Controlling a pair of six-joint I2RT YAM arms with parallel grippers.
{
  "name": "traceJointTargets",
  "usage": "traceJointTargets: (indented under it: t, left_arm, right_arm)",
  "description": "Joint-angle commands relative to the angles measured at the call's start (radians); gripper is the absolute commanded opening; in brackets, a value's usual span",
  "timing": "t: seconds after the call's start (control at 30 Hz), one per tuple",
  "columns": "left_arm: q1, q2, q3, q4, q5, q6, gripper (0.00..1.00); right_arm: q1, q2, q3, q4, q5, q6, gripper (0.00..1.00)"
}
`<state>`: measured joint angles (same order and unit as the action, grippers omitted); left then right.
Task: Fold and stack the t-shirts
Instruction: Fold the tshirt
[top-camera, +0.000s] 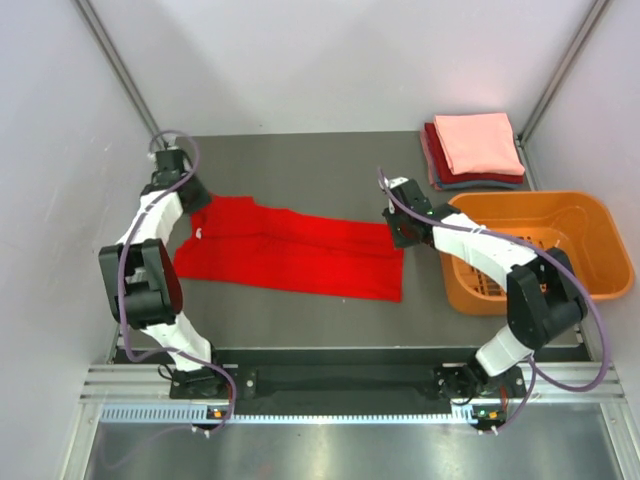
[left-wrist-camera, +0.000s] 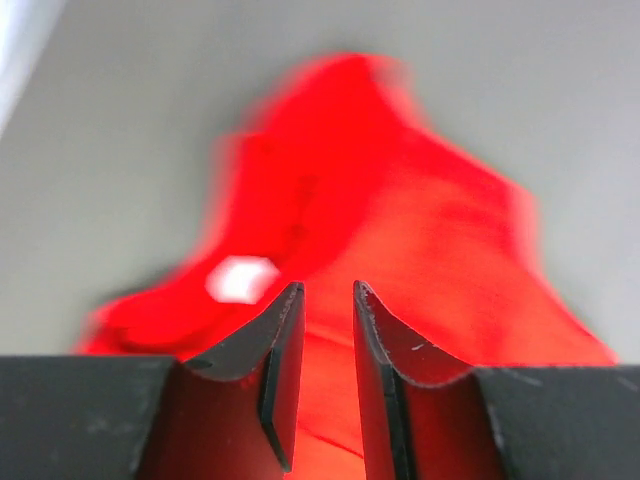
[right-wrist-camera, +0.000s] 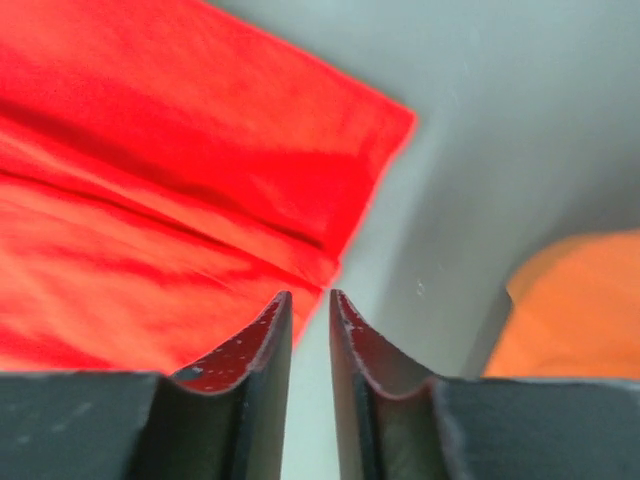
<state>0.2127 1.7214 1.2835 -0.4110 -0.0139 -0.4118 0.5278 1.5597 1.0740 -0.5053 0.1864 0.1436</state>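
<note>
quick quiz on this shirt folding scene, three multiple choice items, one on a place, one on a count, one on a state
1. Where is the folded stack? A) far right corner of the table B) inside the orange basket C) between the arm bases
2. How many shirts are in it? A) one B) three C) five
3. How do the right jaws stand? A) clamped on the red t-shirt B) slightly apart, nothing between C) gripping the basket rim
Key: 1 A, it lies behind the orange basket; 2 B, salmon-pink over dark red over grey-blue; 3 B, table shows through their gap, beside the red t-shirt.
</note>
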Motion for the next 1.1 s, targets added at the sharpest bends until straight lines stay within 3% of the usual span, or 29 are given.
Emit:
traceJointTargets:
  t: [0.0, 0.07, 0.23, 0.43, 0.87, 1.07]
  left_arm:
    - [-0.132, -0.022, 0.04, 0.081, 0.184, 0.033, 0.31]
    - [-0.168, 0.009, 0.048, 0.107, 0.291, 0.036, 0.29]
    - [-0.286, 0.099, 0.047, 0.153, 0.37, 0.016, 0.28]
    - [-0.367, 0.159, 0.024, 0.187, 0.436, -0.024, 0.28]
    - [-0.496, 0.103, -0.165, 0.152, 0.214, -0.028, 0.26]
    - [-0.507, 0.046, -0.199, 0.129, 0.112, -0.084, 0.25]
  right_arm:
    - [0.024, 0.058, 0.069, 0.066, -0.042, 0.017, 0.21]
    - [0.026, 0.1, 0.09, 0.092, -0.05, 0.008, 0.18]
    - [0.034, 0.204, 0.139, 0.106, -0.062, 0.007, 0.16]
    - [0.063, 0.189, 0.086, 0.123, -0.065, 0.017, 0.16]
    - [0.083, 0.105, -0.009, 0.119, -0.015, 0.047, 0.17]
    - [0.087, 0.096, -0.072, 0.142, -0.011, 0.07, 0.16]
